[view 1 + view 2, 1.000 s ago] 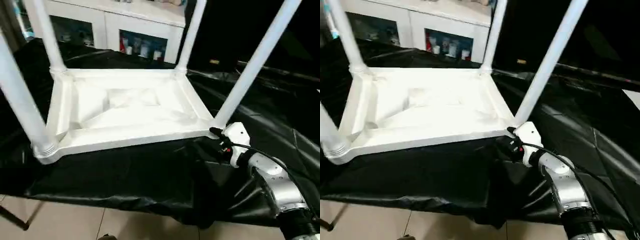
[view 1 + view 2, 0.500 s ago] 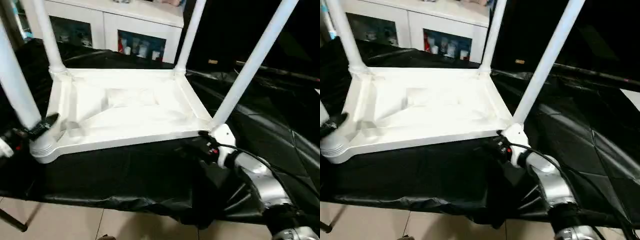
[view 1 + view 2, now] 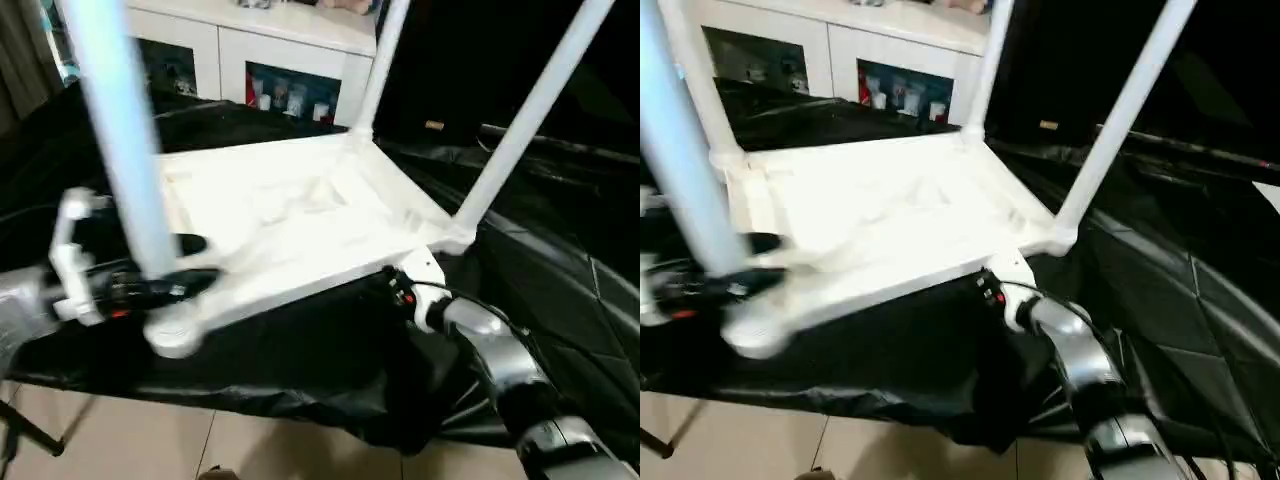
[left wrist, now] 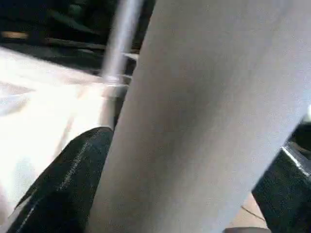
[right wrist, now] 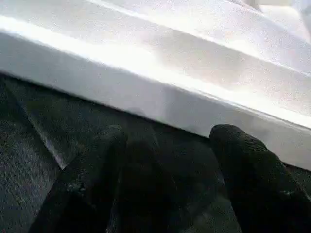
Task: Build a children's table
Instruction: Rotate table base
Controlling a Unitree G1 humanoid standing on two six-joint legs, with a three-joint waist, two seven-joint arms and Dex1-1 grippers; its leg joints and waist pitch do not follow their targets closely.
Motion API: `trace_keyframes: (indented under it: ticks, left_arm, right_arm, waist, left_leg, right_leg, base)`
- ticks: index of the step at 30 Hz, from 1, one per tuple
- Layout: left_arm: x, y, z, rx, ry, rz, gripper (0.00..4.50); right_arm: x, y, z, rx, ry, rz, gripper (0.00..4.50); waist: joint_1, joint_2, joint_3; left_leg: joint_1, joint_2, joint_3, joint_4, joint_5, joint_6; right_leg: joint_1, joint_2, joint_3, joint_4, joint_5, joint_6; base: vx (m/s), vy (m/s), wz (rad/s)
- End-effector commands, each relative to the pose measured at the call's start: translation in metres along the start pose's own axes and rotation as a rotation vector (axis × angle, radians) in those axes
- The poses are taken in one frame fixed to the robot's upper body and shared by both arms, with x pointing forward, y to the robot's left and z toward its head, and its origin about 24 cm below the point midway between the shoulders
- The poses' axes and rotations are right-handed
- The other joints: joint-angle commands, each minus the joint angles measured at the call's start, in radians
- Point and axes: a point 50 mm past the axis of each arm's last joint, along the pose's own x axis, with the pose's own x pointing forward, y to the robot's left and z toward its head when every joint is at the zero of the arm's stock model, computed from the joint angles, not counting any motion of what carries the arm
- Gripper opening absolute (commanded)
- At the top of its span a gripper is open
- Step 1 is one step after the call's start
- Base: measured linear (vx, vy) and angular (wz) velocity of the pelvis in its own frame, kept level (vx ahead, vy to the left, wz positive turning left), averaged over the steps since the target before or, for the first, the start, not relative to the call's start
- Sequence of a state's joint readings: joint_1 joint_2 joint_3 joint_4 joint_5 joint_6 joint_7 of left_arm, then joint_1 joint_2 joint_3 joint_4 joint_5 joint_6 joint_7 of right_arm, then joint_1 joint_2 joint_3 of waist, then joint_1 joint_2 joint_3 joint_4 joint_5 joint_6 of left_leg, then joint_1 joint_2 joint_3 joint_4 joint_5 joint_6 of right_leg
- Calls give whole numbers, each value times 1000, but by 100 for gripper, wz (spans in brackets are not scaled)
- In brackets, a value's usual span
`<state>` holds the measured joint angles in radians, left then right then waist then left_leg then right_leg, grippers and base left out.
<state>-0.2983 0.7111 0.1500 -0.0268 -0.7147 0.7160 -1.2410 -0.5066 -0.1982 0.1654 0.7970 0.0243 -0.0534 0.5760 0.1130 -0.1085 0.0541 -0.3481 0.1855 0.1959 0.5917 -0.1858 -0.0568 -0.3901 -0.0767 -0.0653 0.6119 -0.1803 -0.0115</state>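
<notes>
The children's table lies upside down on black cloth, its white tabletop [image 3: 300, 215] showing the ribbed underside. Its white legs stand up from the corner sockets. My left gripper [image 3: 196, 262] is open at the near-left leg [image 3: 120, 130], just above that socket. The leg passes between its black fingers [image 4: 63, 184]. My right gripper [image 3: 390, 284] is open and low at the tabletop's near edge, close to the near-right leg [image 3: 530, 110]. Between its fingers [image 5: 92, 170] is only black cloth, with the white rim [image 5: 146, 92] just beyond the tips.
A white glass-door cabinet [image 3: 280, 60] stands behind the table. The black cloth [image 3: 300, 360] hangs over the work surface's front edge, with tiled floor [image 3: 150, 440] below. A thin black stand leg [image 3: 25, 435] shows at the lower left.
My left gripper has come in from the left and now straddles the near-left leg. The tabletop has turned, its near-left corner swinging right and towards me. The right gripper slid left along the near edge.
</notes>
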Motion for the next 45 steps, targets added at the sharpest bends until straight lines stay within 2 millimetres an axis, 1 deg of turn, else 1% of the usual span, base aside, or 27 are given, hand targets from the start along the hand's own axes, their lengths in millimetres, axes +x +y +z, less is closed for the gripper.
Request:
trace_keyframes:
  ticks: [1, 2, 3, 4, 7, 9, 10, 11, 15, 16, 17, 19, 21, 23, 24, 25, 26, 27, 28, 29, 30, 33, 35, 39, 41, 44, 45]
  left_arm:
    - [17, -5, 5, 12, 24, -82, 445]
    - [22, -5, 6, 8, 51, -107, 445]
    - [26, -5, 6, 1, 83, -130, 445]
    - [28, -5, 6, -3, 106, -149, 445]
    - [37, -4, 4, 0, 155, -174, 445]
    - [50, -3, 0, -6, 216, -243, 445]
    - [51, -3, 0, -9, 218, -247, 445]
    - [59, -1, -2, -37, 242, -287, 445]
    - [71, -4, -7, -77, 275, -366, 445]
    - [81, -8, -10, -96, 293, -421, 445]
    - [82, -8, -10, -95, 293, -424, 445]
    - [97, -10, -14, -77, 292, -460, 445]
    - [106, -10, -15, -63, 279, -471, 445]
    - [120, -10, -16, -39, 252, -477, 445]
    - [122, -10, -16, -36, 248, -479, 445]
    - [129, -9, -16, -19, 228, -474, 445]
    - [129, -9, -16, -19, 228, -474, 445]
    - [133, -9, -16, -8, 217, -473, 445]
    - [146, -9, -16, 24, 184, -469, 445]
    - [153, -9, -16, 37, 170, -466, 445]
    - [160, -8, -15, 78, 151, -447, 445]
    - [170, -7, -15, 107, 126, -433, 445]
    - [181, -5, -14, 166, 86, -399, 445]
    - [193, 0, -12, 215, 56, -316, 445]
    - [198, 5, -10, 258, 38, -244, 445]
    - [198, 12, -9, 304, 38, -169, 445]
    - [198, 14, -9, 316, 41, -148, 445]
  right_arm:
    - [2, -2, 4, -28, -6, -1, 312]
    - [5, 0, 6, -30, -12, 7, 312]
    - [7, 3, 8, -32, -18, 17, 312]
    - [9, 5, 9, -33, -22, 25, 312]
    - [11, 9, 10, -32, -32, 41, 312]
    - [15, 14, 11, -35, -44, 66, 312]
    - [15, 14, 11, -35, -44, 68, 312]
    - [17, 17, 10, -39, -50, 84, 312]
    - [18, 19, 10, -44, -56, 99, 312]
    - [18, 20, 10, -47, -60, 107, 312]
    - [18, 20, 10, -47, -60, 107, 312]
    - [19, 21, 11, -50, -63, 111, 312]
    - [20, 20, 11, -53, -64, 113, 312]
    - [21, 22, 12, -54, -67, 117, 312]
    - [21, 22, 12, -55, -68, 117, 312]
    - [22, 23, 12, -57, -69, 122, 312]
    - [22, 23, 12, -57, -69, 122, 312]
    - [22, 23, 13, -59, -69, 123, 312]
    - [23, 24, 14, -64, -70, 129, 312]
    - [24, 23, 14, -66, -71, 131, 312]
    - [24, 22, 15, -70, -71, 127, 312]
    - [24, 20, 16, -71, -71, 123, 312]
    - [25, 20, 19, -61, -81, 126, 312]
    - [29, 21, 23, -76, -85, 119, 312]
    - [30, 20, 25, -87, -87, 94, 312]
    - [29, 15, 24, -98, -82, 44, 312]
    - [28, 13, 24, -100, -80, 27, 312]
  waist:
    - [-9, 41, -49]
    - [-9, 43, -50]
    - [-12, 53, -53]
    - [-12, 51, -53]
    - [-15, 56, -53]
    - [-14, 70, -56]
    - [-17, 66, -56]
    - [-17, 71, -56]
    - [-21, 76, -57]
    - [-23, 78, -56]
    - [-23, 78, -57]
    - [-23, 79, -56]
    - [-25, 74, -54]
    - [-25, 73, -53]
    - [-25, 73, -54]
    - [-26, 68, -54]
    - [-26, 70, -54]
    - [-26, 70, -56]
    - [-27, 66, -53]
    - [-24, 67, -55]
    - [-26, 62, -56]
    - [-27, 63, -57]
    - [-29, 63, -60]
    - [-32, 59, -63]
    - [-33, 61, -62]
    - [-35, 58, -63]
    - [-36, 59, -62]
  left_leg:
    - [27, 48, -29, -89, -396, -105]
    - [23, 48, -30, -89, -380, -106]
    - [19, 46, -30, -89, -369, -107]
    - [20, 46, -30, -89, -360, -105]
    - [16, 45, -29, -88, -324, -99]
    - [19, 44, -29, -85, -313, -96]
    - [15, 44, -28, -85, -305, -93]
    - [16, 43, -26, -84, -297, -90]
    - [8, 45, -28, -83, -259, -82]
    - [11, 44, -25, -82, -261, -79]
    - [13, 45, -25, -81, -261, -78]
    - [11, 46, -25, -81, -262, -76]
    - [12, 46, -24, -81, -276, -68]
    - [13, 46, -23, -80, -282, -66]
    - [10, 47, -26, -81, -283, -66]
    - [9, 48, -26, -82, -280, -64]
    - [10, 48, -26, -81, -279, -59]
    - [9, 49, -27, -81, -274, -58]
    - [10, 46, -23, -79, -269, -50]
    - [14, 46, -23, -78, -273, -50]
    - [7, 47, -24, -79, -261, -47]
    - [5, 48, -25, -78, -248, -39]
    - [3, 47, -22, -74, -221, -22]
    - [-2, 47, -21, -70, -192, -5]
    - [2, 47, -20, -69, -195, 0]
    - [0, 48, -21, -70, -204, -1]
    - [0, 48, -22, -70, -201, 2]
  right_leg:
    - [17, -71, 53, -73, -350, -174]
    - [21, -72, 54, -71, -334, -174]
    - [27, -70, 53, -69, -310, -174]
    - [26, -69, 53, -68, -302, -174]
    - [30, -68, 53, -64, -260, -190]
    - [31, -70, 54, -62, -255, -197]
    - [33, -69, 54, -64, -247, -201]
    - [33, -70, 54, -63, -240, -212]
    - [42, -73, 53, -55, -189, -238]
    - [39, -70, 53, -57, -189, -243]
    - [39, -71, 53, -57, -184, -247]
    - [42, -72, 53, -58, -180, -252]
    - [41, -73, 54, -64, -216, -248]
    - [39, -73, 54, -67, -235, -245]
    - [43, -75, 54, -66, -244, -242]
    - [44, -74, 53, -66, -246, -238]
    - [43, -75, 54, -67, -251, -233]
    - [44, -75, 54, -66, -246, -233]
    - [40, -71, 53, -71, -248, -232]
    - [39, -72, 54, -71, -250, -231]
    - [45, -75, 53, -68, -246, -233]
    - [45, -74, 53, -68, -230, -233]
    - [47, -73, 53, -65, -182, -245]
    - [51, -73, 52, -58, -135, -259]
    - [45, -70, 51, -63, -137, -262]
    - [49, -74, 51, -62, -148, -256]
    - [46, -72, 51, -63, -148, -255]
  base:
    - [0, 0, 0]
    - [0, 0, 0]
    - [0, 0, 0]
    - [0, 0, 0]
    - [0, 0, 0]
    - [0, 0, 0]
    - [0, 0, 0]
    - [0, 0, 0]
    - [0, 0, 0]
    - [0, 0, 0]
    - [0, 0, 0]
    - [0, 0, 0]
    - [0, 0, 0]
    - [0, 0, 0]
    - [0, 0, 0]
    - [0, 0, 0]
    - [0, 0, 0]
    - [0, 0, 0]
    - [0, 0, 0]
    - [0, 0, 0]
    - [0, 0, 0]
    - [0, 0, 0]
    - [0, 0, 0]
    - [0, 0, 0]
    - [0, 0, 0]
    - [0, 0, 0]
    - [0, 0, 0]
